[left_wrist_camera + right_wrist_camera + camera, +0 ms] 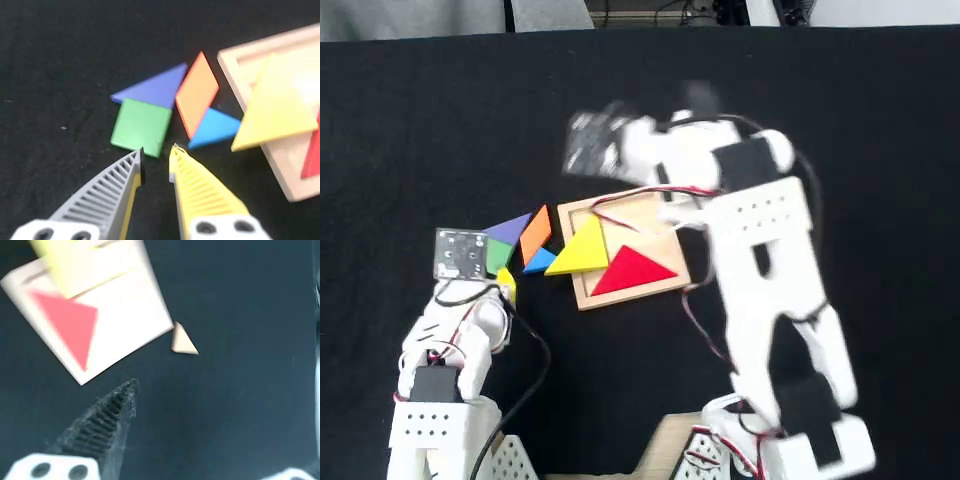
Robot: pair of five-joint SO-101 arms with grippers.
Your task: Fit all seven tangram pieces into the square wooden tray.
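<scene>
Though partly off tray [630,290], yellow tri. [582,250] beside red tri. [632,270]; L gripper [156,160] slightly apart, R gripper [210,427] wide, both empty.

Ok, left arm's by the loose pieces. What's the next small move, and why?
Probably open the left gripper wider before advancing. It hovers just short of the green square, empty, with its jaws set narrower than that piece, which lies outside the wooden tray.

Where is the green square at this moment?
The green square lies left of the tray in the high view, just ahead of the left gripper, touching the purple triangle.
</scene>
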